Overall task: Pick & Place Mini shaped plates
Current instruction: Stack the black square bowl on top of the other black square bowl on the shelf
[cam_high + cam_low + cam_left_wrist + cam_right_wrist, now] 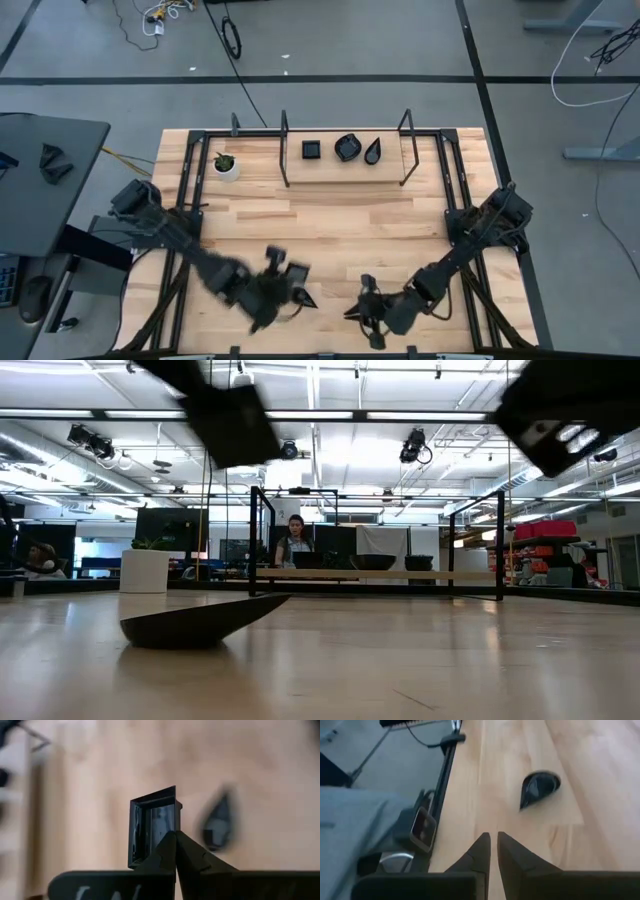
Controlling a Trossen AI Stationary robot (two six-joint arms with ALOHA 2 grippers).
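My left gripper [283,283] is near the table's front edge, left of centre, shut on a small black square plate [152,827], which also shows in the high view [296,271]. Just to its right, a black teardrop plate [305,298] rests bottom-down on the wood [200,622]. My right gripper [494,840] hangs near the front edge, right of centre [368,312]. Its fingers are almost together with nothing between them, and the teardrop plate [540,787] lies beyond them. Three more black plates, square [312,150], rounded [347,148] and teardrop [373,152], sit on the far rack. My left gripper pinches one side rim [173,817] of the square plate between its two fingertips. The fingers slant down from the near left. The plate sticks out beyond the fingertips, tipped up on edge with its hollow showing. It is lifted clear of the table [235,425].
A small white pot with a green plant [226,165] stands at the far left beside the black frame rack [285,135]. Bare wood lies between the rack and the grippers. A phone-like device [422,827] sits just off the table's front edge. A person sits beyond the table [295,540].
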